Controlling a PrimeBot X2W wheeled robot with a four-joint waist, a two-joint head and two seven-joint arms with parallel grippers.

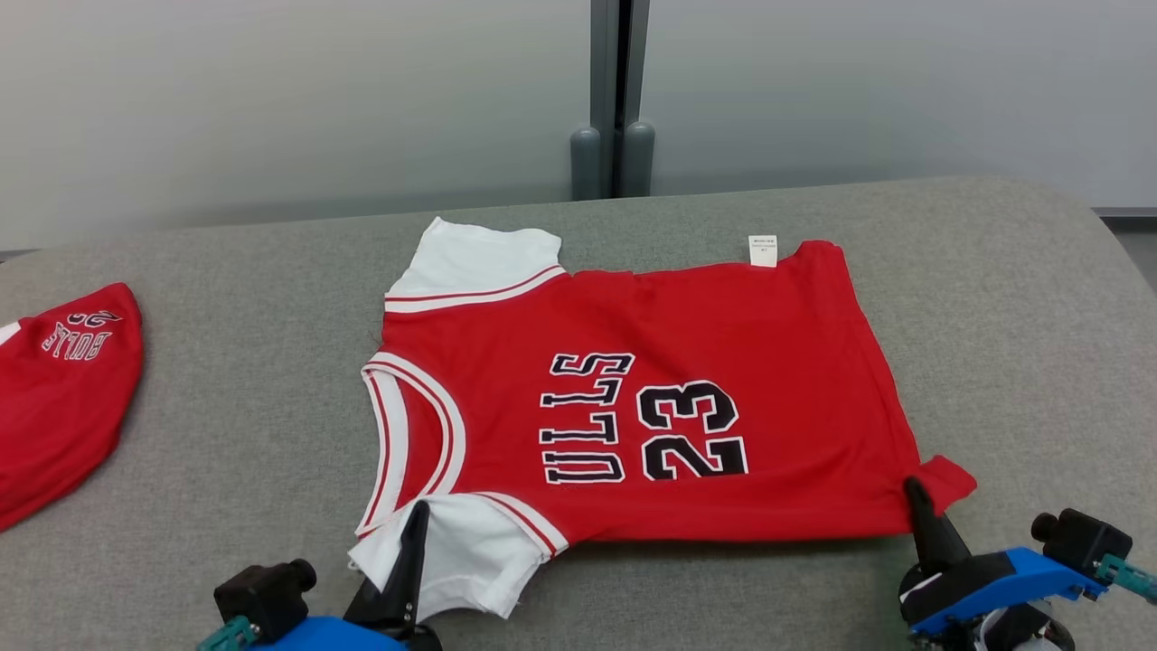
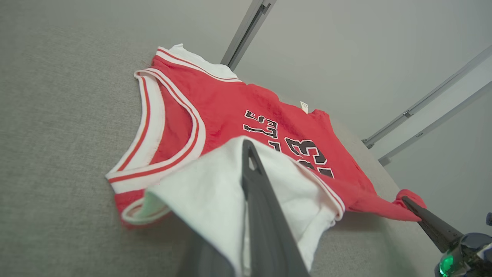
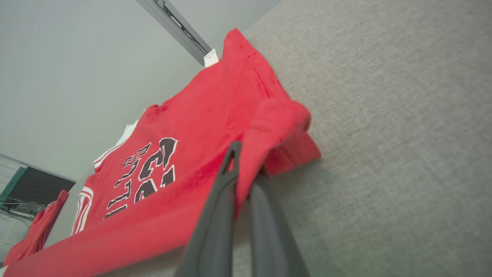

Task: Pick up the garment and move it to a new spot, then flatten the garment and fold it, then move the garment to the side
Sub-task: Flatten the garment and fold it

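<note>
The garment [image 1: 705, 325] is a red jersey with white sleeves and black "23" lettering, spread flat on the grey table, neck to the left. My left gripper [image 1: 418, 517] is shut on its near white sleeve [image 2: 207, 192], lifting the cloth slightly. My right gripper [image 1: 915, 493] is shut on the near bottom hem corner [image 3: 280, 127], which bunches over the fingers. In the left wrist view, the right gripper's fingers [image 2: 426, 219] pinch the red corner at the far right.
A second red garment [image 1: 54, 389] lies at the table's left edge. The grey table [image 1: 1021, 362] has bare room to the right and in front of the jersey. A grey wall with a vertical post [image 1: 615, 99] stands behind.
</note>
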